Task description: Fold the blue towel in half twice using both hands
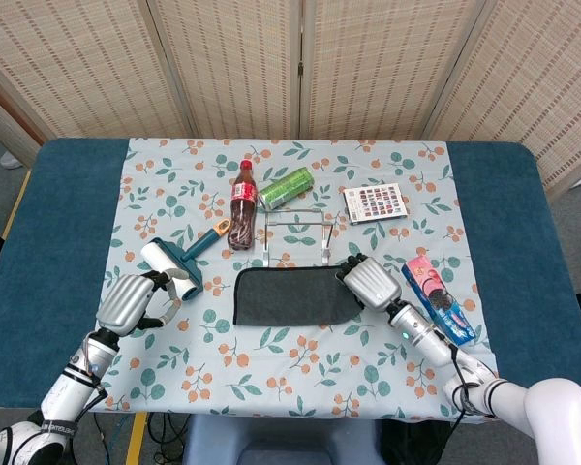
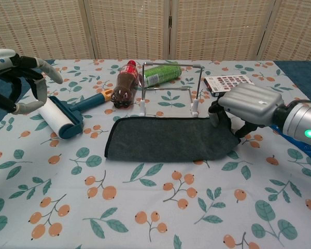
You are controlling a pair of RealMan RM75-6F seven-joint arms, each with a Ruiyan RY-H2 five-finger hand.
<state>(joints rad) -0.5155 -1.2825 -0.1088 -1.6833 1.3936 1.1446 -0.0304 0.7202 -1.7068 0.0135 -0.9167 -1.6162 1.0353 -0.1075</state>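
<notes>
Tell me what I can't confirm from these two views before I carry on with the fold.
- Right hand grip: its own shell hides the fingertips at the towel edge in the head view, so a pinch can't be confirmed there.
- Towel layers: too flat to count in either view.
- Left hand: cut off by the chest view's left edge; whether it touches the lint roller is unclear in the head view.
- Card print: too small.

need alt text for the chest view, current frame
The right hand grips the right end of a dark towel lying flat on a floral tablecloth, while the left hand hovers open above a lint roller. Behind the towel are a wire rack, cola bottle and green can.
</notes>
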